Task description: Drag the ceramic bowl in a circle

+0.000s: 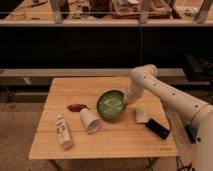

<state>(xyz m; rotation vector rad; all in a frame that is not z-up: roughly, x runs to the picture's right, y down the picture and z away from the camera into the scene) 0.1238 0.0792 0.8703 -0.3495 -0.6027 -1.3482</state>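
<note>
The green ceramic bowl (111, 104) is held up over the wooden table (85, 90), a little right of the middle, and looks tilted with its pale inside facing the camera. My gripper (128, 102), at the end of the white arm that reaches in from the right, is at the bowl's right rim and touches it. The bowl's left front edge is close to the white paper cup (90, 120), which lies on its side.
A brown item (76, 107) lies left of the bowl. A white bottle (63, 131) lies near the front left. A small white object (141, 115) and a black object (158, 128) lie to the right of the bowl, under the arm.
</note>
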